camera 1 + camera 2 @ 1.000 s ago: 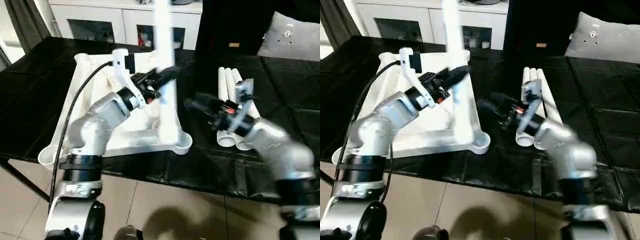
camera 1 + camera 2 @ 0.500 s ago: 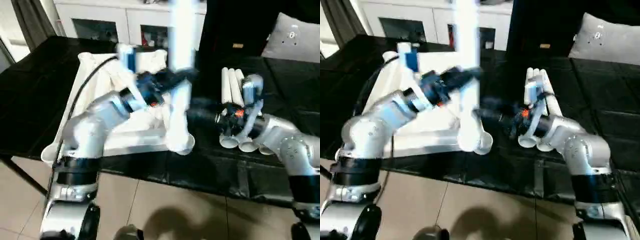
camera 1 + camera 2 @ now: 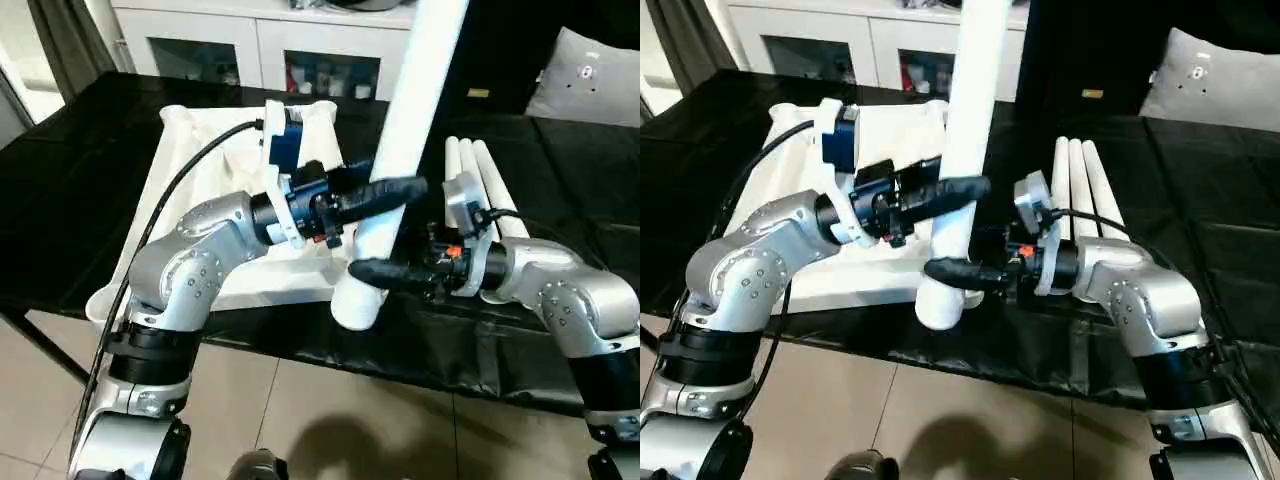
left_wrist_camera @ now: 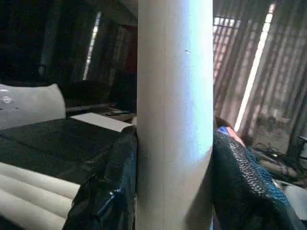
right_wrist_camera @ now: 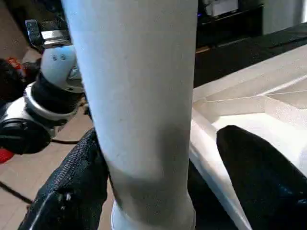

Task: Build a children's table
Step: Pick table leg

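Observation:
The children's table tabletop lies upside down on the left of the black surface, ribs showing. One white leg stands tilted, top leaning right, lower end at the tabletop's near right corner. My left gripper is shut on this leg at mid-height, both fingers pressed to it. My right gripper is open around the leg's lower part; one finger lies against it and the other stands apart over the tabletop. Three more legs lie side by side to the right.
The black-covered work surface ends just in front of the leg's lower end, with tiled floor below. A white cabinet stands behind, and a grey cushion sits at the back right.
The held leg has tipped so that its top leans right. My right gripper has moved left from beside the lying legs to straddle the held leg's lower part.

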Available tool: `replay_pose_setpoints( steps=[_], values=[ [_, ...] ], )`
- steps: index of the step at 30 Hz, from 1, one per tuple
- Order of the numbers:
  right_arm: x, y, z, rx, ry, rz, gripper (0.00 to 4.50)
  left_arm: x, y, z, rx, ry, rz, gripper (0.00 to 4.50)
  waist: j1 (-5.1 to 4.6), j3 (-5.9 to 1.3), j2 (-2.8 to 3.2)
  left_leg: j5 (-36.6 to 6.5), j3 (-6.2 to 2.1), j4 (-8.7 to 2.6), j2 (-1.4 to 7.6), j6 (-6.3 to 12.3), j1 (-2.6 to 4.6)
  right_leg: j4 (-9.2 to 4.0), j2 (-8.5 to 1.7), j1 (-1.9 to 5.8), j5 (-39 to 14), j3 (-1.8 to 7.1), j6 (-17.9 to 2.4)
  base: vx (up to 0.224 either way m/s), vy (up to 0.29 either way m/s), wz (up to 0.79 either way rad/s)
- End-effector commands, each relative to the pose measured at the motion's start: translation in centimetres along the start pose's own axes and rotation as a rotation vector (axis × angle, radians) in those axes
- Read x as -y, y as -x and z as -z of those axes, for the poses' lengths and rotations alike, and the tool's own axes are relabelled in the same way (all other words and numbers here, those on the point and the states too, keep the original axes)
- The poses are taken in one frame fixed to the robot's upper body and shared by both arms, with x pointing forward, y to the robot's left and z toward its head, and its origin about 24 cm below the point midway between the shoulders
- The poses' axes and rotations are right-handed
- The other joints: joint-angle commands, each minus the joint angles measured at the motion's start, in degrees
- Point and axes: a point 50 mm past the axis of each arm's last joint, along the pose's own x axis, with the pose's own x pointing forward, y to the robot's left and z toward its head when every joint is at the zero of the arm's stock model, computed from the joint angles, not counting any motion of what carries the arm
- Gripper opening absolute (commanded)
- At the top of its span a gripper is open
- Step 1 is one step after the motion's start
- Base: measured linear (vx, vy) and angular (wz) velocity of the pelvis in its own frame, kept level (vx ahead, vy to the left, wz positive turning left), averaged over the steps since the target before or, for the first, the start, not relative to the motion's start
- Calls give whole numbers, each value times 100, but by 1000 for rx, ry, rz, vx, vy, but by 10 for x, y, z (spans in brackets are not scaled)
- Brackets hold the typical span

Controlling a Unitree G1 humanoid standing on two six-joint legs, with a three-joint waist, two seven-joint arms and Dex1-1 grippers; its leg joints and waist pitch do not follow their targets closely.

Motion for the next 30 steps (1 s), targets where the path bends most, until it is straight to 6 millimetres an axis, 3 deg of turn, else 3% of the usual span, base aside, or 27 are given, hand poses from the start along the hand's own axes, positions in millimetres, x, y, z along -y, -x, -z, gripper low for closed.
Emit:
replay_pose_setpoints(
  steps=[1,5,22,29,30],
  values=[
    [-3,-1,0,-26,27,-27,363,5,-3,-2,0,-13,41,182,0,-437,-107,-571,-106,-328,330,256,127,-465,-514,285,-643,298,-1085,0,0,0],
    [-3,-3,3,-27,18,-34,363,6,-6,-2,13,-15,42,182,0,-437,-112,-545,-110,-328,328,250,116,-463,-515,292,-652,300,-1069,0,0,0],
    [-3,-7,12,-38,-8,-37,214,5,-10,-2,25,-21,48,182,1,-453,-70,-574,-123,-319,332,253,125,-450,-505,300,-459,291,-1154,0,0,0],
    [-3,-9,15,-30,-12,-33,199,10,-11,6,-26,-16,77,182,8,-461,-47,-584,-128,-316,335,242,131,-439,-497,296,-375,292,-1172,0,0,0],
    [-4,-9,16,-30,-12,-33,198,10,-12,7,-37,-15,72,217,4,-459,-53,-601,-127,-318,332,243,127,-436,-500,298,-363,291,-1180,0,0,0]
  ],
)
